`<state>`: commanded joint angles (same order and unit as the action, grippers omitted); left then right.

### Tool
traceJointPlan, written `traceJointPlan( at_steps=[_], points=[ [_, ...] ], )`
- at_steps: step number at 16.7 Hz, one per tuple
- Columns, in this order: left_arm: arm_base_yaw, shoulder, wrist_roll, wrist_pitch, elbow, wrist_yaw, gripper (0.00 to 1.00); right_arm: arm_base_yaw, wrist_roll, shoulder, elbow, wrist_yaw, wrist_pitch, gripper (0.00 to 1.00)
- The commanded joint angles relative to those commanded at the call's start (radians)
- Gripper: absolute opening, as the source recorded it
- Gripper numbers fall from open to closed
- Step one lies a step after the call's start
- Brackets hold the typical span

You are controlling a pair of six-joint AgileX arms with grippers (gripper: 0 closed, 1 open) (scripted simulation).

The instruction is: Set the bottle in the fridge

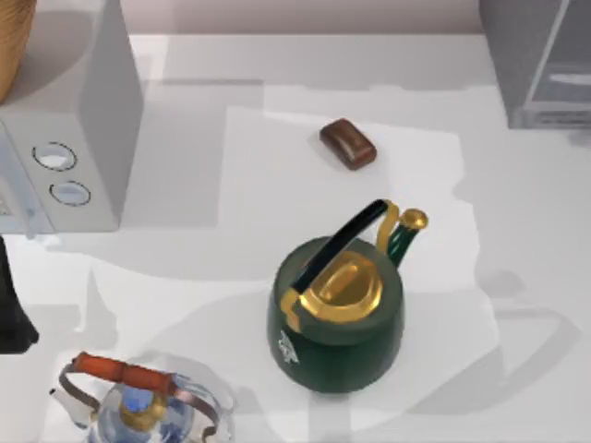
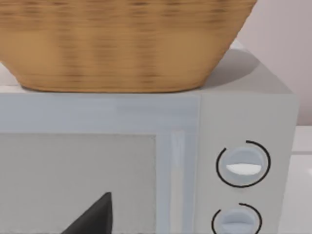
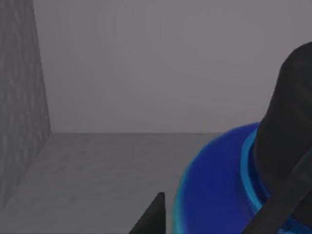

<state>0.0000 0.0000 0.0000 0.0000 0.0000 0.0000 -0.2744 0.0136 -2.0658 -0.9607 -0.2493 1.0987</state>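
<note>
In the right wrist view a blue bottle [image 3: 214, 170] sits between the dark fingers of my right gripper [image 3: 222, 204], which is shut on the bottle. Around it are the plain grey back wall, side wall and floor of the fridge [image 3: 146, 68], so gripper and bottle are inside it. Whether the bottle rests on the floor I cannot tell. From above, the fridge [image 1: 517, 65] stands at the table's far right corner with its pale glassy panel [image 1: 565, 78]. My left arm [image 1: 11, 309] is parked at the table's left edge.
A light grey box with two round dials [image 1: 65, 138] stands at the far left, with a wicker basket [image 2: 122, 44] on top. A green and gold kettle [image 1: 337, 300] is mid-table, a brown block [image 1: 348, 143] behind it, and a glass kettle [image 1: 138, 401] at the front left.
</note>
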Motion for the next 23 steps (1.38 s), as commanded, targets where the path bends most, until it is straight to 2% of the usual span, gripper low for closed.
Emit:
traceJointPlan(
  at_steps=[9,19,23],
  points=[
    [0.0,0.0,0.0,0.0,0.0,0.0,1.0,0.002,0.002,-0.058,-0.032,-0.004,0.012,0.01],
    [0.0,0.0,0.0,0.0,0.0,0.0,1.0,0.039,0.0,-0.274,-0.477,0.041,-0.181,0.01],
    [0.0,0.0,0.0,0.0,0.0,0.0,1.0,0.049,-0.001,-0.31,-0.525,0.047,-0.22,0.01]
  ],
)
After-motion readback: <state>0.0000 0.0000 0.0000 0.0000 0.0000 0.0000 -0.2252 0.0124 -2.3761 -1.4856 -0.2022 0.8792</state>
